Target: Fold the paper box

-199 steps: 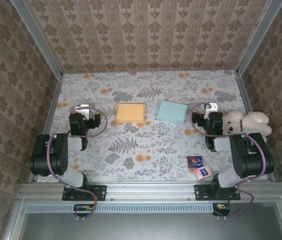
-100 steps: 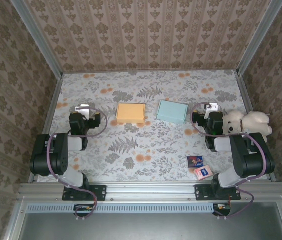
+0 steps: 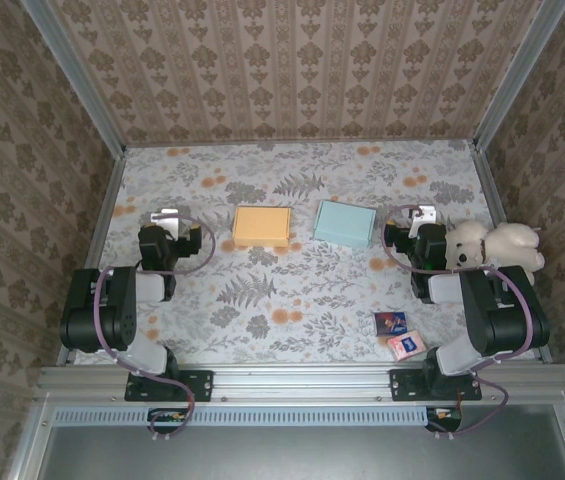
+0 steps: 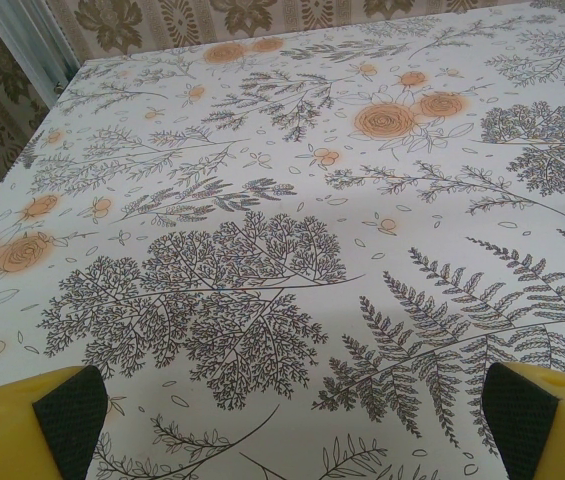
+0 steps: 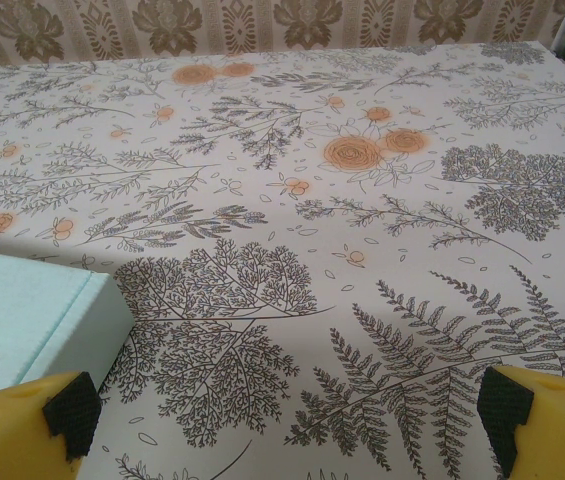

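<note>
From above, the table [image 3: 302,290] carries a floral cloth, with two flat boxes lying side by side toward its far middle: an orange paper box [image 3: 262,226] on the left and a pale blue paper box [image 3: 344,222] on the right, close together but not touching. Both lie with their tops shut, so whether anything is inside cannot be told. The left pincer [image 3: 165,217] sits to the left of the orange box and the right pincer [image 3: 420,214] just right of the blue one, each apart from its box. A white plush toy [image 3: 494,246] lies against the right arm near the table's right edge, and two small printed packets [image 3: 399,335] rest near the front right. The left wrist camera adds the close view: the left pincer [image 4: 282,425] stands wide open, its yellow fingers [image 4: 7,430] with dark pads at the two lower corners of the picture and patterned cloth between them. At the right wrist, the right pincer [image 5: 287,425] is likewise spread wide and grips nothing; a corner of the pale blue paper box [image 5: 22,320] comes in at the lower left, its side wall showing, just beyond the left finger and not between the jaws.
</note>
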Available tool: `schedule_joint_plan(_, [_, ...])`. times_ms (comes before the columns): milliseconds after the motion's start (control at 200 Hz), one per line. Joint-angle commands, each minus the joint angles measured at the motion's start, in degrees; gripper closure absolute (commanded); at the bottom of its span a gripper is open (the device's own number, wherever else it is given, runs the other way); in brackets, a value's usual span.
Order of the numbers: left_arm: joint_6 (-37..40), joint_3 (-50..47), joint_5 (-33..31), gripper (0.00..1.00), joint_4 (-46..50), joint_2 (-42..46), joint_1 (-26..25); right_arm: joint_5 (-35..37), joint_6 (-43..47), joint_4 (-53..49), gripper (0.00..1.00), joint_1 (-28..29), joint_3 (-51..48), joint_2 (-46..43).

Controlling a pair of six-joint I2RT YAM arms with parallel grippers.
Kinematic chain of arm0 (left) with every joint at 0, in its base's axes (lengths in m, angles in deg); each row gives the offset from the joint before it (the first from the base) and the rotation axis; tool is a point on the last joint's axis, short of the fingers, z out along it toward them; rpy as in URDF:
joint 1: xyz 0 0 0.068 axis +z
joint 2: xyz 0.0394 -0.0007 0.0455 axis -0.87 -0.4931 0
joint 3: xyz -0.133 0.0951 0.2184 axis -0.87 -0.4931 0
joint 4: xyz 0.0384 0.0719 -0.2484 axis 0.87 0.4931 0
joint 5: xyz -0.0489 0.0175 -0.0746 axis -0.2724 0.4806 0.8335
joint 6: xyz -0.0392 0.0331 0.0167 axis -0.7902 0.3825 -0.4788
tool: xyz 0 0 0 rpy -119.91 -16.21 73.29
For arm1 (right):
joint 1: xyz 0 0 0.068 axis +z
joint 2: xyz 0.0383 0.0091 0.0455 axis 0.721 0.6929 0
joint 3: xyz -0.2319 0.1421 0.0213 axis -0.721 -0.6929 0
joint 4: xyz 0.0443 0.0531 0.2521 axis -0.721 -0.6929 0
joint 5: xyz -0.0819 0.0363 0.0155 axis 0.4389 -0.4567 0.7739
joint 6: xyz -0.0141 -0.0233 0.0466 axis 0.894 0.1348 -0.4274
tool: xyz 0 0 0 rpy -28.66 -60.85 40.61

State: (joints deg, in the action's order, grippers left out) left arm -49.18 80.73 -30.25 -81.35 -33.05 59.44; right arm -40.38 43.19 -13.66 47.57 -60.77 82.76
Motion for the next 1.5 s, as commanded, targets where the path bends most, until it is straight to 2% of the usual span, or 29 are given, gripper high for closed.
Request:
schedule_joint_plan(0, [-1.1, 0.6, 0.9, 0.00, 0.0, 0.8, 0.4, -0.6, 0.6, 0.5, 0.00, 0.1, 1.2, 0.2])
schedule_joint_plan(1495, [-1.0, 1.0, 1.3, 0.00, 0.5, 0.7, 0.6, -0.7, 0.6, 0.5, 0.00, 0.1, 1.2, 0.3])
